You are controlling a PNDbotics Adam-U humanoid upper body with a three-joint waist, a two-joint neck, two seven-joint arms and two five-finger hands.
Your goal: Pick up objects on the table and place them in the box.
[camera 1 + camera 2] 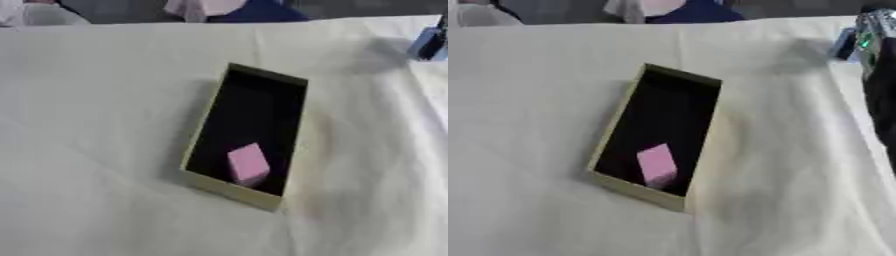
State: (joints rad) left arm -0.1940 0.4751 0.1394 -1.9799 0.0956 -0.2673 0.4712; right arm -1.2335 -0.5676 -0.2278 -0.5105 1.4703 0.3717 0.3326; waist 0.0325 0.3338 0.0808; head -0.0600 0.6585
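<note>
White cloth [96, 125] covered the table. At its far right edge a dark arm [881, 95] showed beside a blue thing [428, 44], with its hand unclear, so I could not tell its fingers' state. The left hand was unseen. Inside the box [203, 131], near end, lay a pink block [248, 164]; apparently only the blue thing remained.

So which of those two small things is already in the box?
The pink block, lying at the near end of the box. The blue thing is outside it, off at the far right.
</note>
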